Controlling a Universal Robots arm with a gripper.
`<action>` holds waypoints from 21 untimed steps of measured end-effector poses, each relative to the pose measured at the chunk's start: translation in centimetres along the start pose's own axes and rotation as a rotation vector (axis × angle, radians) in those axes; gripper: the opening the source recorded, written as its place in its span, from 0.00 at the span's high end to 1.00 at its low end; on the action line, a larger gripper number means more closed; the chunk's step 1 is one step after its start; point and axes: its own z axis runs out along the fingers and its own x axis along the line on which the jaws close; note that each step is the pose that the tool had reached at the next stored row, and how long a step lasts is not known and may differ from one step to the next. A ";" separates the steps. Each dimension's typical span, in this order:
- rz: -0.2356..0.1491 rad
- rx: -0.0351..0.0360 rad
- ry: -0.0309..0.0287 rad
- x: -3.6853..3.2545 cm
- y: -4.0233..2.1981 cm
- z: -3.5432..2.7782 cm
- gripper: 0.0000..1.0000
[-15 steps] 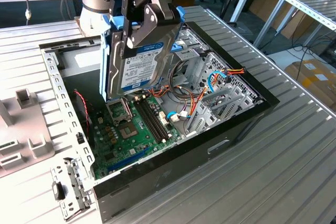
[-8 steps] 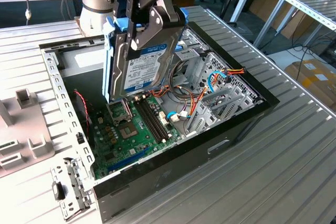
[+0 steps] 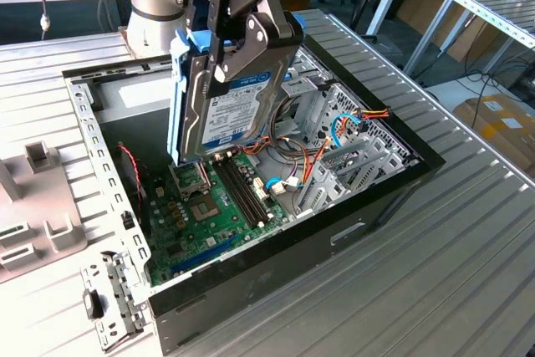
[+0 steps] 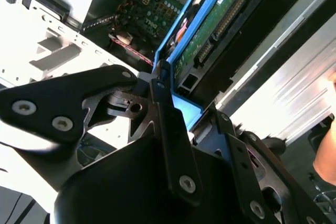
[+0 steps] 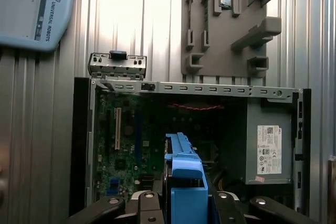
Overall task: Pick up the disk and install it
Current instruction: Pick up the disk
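Gripping disk (image 3: 236, 113), pincer (image 3: 224, 60) over case (image 3: 376, 200), ribbed table (image 3: 443, 273)

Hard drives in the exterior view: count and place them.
1: the dark metal, blue-railed hard drive, gripped in the black claw over the open computer case. Others may be hidden.

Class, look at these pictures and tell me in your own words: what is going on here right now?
A robot arm's gripper has its fingers closed on the disk, holding it on edge, nearly upright, over the open computer case. The disk's lower end hangs above the motherboard. It has been picked up but is not yet seated anywhere in the case.
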 end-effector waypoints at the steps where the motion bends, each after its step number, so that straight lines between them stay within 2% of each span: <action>1: 0.000 0.0000 -0.0001 0.04 -0.05 0.00 0.63; 21: 0.000 0.0000 0.0000 1.11 -1.10 -0.07 0.63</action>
